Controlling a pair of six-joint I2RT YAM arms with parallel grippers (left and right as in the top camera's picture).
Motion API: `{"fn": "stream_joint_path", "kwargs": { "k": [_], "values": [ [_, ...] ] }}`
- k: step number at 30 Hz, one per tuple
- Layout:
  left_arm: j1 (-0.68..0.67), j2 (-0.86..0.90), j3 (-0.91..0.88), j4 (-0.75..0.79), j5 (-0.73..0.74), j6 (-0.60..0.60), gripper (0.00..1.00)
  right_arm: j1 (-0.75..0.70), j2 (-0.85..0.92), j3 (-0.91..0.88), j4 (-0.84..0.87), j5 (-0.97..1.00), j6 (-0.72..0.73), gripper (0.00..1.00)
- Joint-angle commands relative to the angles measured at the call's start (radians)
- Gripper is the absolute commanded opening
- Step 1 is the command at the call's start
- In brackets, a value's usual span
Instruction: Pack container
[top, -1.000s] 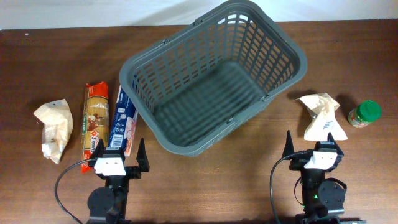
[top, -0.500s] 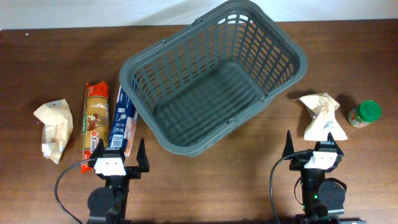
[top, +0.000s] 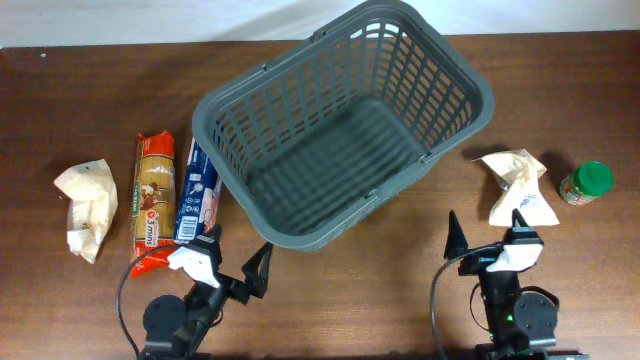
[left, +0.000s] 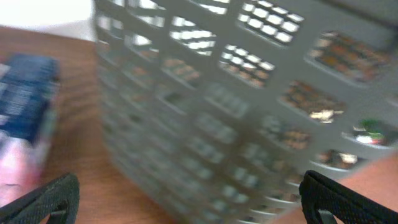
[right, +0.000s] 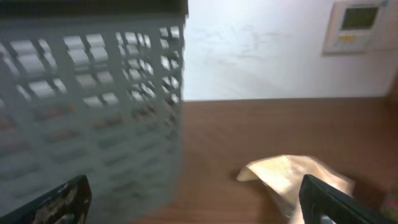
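my left gripper (top: 240, 252) and right gripper (top: 486, 228) gape wide, gripping nothing; dark grey plastic basket (top: 481, 97), slotted walls, rounded corners.

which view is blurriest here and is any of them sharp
Left wrist: heaviest smear, the basket lattice and the blue pack both streaked. Right wrist: milder blur on the basket wall and the paper bag. Overhead: sharp and evenly lit.
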Motion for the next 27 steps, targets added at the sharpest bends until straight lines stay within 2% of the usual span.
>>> {"fn": "stream_joint_path", "kwargs": {
  "k": [1, 2, 4, 6, 8, 10, 12, 18, 20, 21, 23, 25, 27],
  "values": [
    [-0.003, 0.007, 0.179, 0.006, 0.172, -0.093, 0.99, 0.005, -0.007, 0.138, 0.017, -0.127, 0.298, 0.98],
    [-0.003, 0.029, 0.272, -0.002, 0.171, -0.089, 0.99, 0.005, -0.007, 0.183, 0.019, -0.227, 0.299, 0.99],
    [-0.003, 0.064, 0.364, -0.048, 0.171, -0.079, 0.99, 0.005, -0.003, 0.227, 0.012, -0.307, 0.298, 0.99],
    [-0.003, 0.136, 0.502, -0.174, 0.171, -0.03, 0.99, 0.005, 0.007, 0.292, -0.067, -0.358, 0.298, 0.99],
    [-0.003, 0.272, 0.697, -0.348, 0.17, 0.067, 0.99, 0.005, 0.035, 0.428, -0.27, -0.359, 0.27, 0.99],
    [-0.003, 0.405, 0.871, -0.483, 0.153, 0.13, 0.99, 0.005, 0.098, 0.587, -0.466, -0.359, 0.16, 0.99],
    [-0.003, 0.526, 1.033, -0.603, 0.121, 0.183, 0.99, 0.005, 0.165, 0.711, -0.586, -0.354, 0.095, 0.99],
    [-0.003, 0.88, 1.545, -0.917, 0.091, 0.319, 0.99, 0.005, 0.472, 1.151, -0.939, -0.321, 0.031, 0.99],
    [-0.003, 1.013, 1.757, -1.089, 0.057, 0.38, 0.99, 0.005, 0.62, 1.343, -1.073, -0.293, 0.031, 0.99],
    [-0.003, 1.041, 1.801, -1.129, 0.045, 0.394, 0.99, 0.005, 0.689, 1.434, -1.137, -0.264, 0.031, 0.99],
    [-0.003, 1.18, 2.023, -1.335, 0.024, 0.507, 0.99, 0.005, 0.818, 1.608, -1.248, -0.259, 0.003, 0.99],
    [-0.003, 1.259, 2.148, -1.44, 0.059, 0.507, 0.99, 0.005, 0.915, 1.734, -1.336, -0.315, -0.006, 0.99],
    [-0.003, 1.292, 2.195, -1.468, 0.113, 0.507, 0.99, 0.005, 0.978, 1.799, -1.343, -0.406, -0.006, 0.99]
  ]
}}
